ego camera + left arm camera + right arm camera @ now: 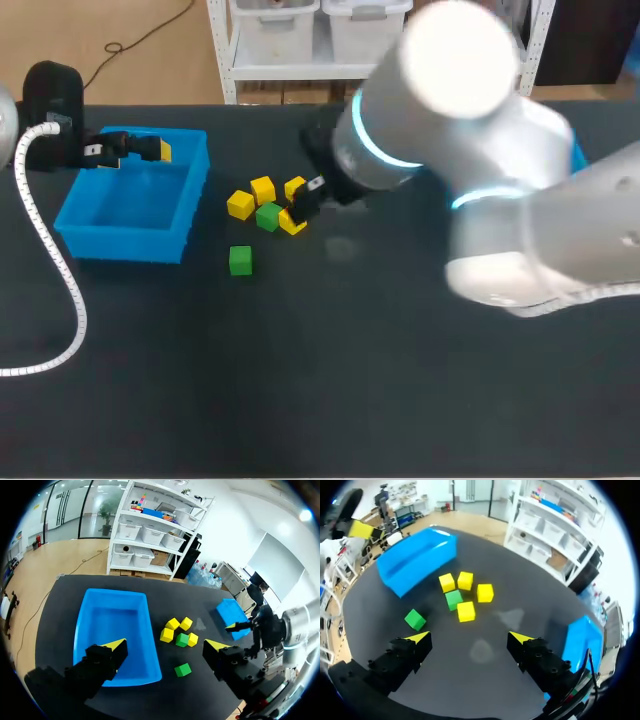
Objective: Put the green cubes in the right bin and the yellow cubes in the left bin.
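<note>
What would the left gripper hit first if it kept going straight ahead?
Probably the left bin, near its wall facing the cubes; depth is unclear, so it could be the table just beside it.

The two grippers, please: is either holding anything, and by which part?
Nothing: the left gripper is open over the blue plastic bin, the right gripper open near the yellow and green cubes.
</note>
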You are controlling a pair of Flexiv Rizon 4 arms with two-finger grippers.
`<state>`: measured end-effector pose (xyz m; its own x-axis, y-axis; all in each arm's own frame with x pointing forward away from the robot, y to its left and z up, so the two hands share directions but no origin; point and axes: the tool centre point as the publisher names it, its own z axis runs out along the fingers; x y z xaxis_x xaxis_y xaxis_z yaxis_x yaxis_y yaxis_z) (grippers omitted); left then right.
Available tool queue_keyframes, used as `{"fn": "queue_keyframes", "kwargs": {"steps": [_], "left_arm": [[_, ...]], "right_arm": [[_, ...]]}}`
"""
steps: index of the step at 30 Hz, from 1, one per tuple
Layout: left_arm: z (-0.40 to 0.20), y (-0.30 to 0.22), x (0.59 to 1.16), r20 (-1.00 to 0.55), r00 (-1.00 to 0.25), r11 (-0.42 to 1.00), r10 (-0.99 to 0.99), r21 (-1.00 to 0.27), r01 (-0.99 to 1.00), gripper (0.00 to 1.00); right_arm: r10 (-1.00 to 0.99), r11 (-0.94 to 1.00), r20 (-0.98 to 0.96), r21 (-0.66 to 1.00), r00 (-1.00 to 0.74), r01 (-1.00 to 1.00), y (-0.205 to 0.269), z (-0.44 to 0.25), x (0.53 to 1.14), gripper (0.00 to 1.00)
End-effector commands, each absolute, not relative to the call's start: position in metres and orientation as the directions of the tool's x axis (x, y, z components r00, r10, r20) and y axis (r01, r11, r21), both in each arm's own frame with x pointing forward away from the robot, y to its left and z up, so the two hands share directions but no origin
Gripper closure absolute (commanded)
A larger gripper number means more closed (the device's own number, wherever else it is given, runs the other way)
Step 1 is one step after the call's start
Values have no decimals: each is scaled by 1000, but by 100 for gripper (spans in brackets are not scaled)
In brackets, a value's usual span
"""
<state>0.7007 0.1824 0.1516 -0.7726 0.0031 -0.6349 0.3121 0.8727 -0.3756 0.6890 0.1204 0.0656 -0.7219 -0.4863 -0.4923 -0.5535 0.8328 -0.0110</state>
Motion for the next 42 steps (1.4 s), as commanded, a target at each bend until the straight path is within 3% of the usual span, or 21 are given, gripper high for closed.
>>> {"fn": "queue_keyframes", "kwargs": {"steps": [1, 23, 42], "left_arm": [[150, 184, 700, -640, -768, 868, 1, -381, 319, 0], [150, 184, 700, -640, -768, 868, 1, -381, 319, 0], [150, 184, 700, -640, -768, 868, 1, -381, 319, 0]], "right_arm": [[-490, 856, -392, -46, -779, -515, 146, 54, 687, 0], [-292, 905, -424, 168, -857, -391, 205, 32, 667, 0], [-284, 932, -407, 98, -868, -350, 234, 8, 662, 0]]}}
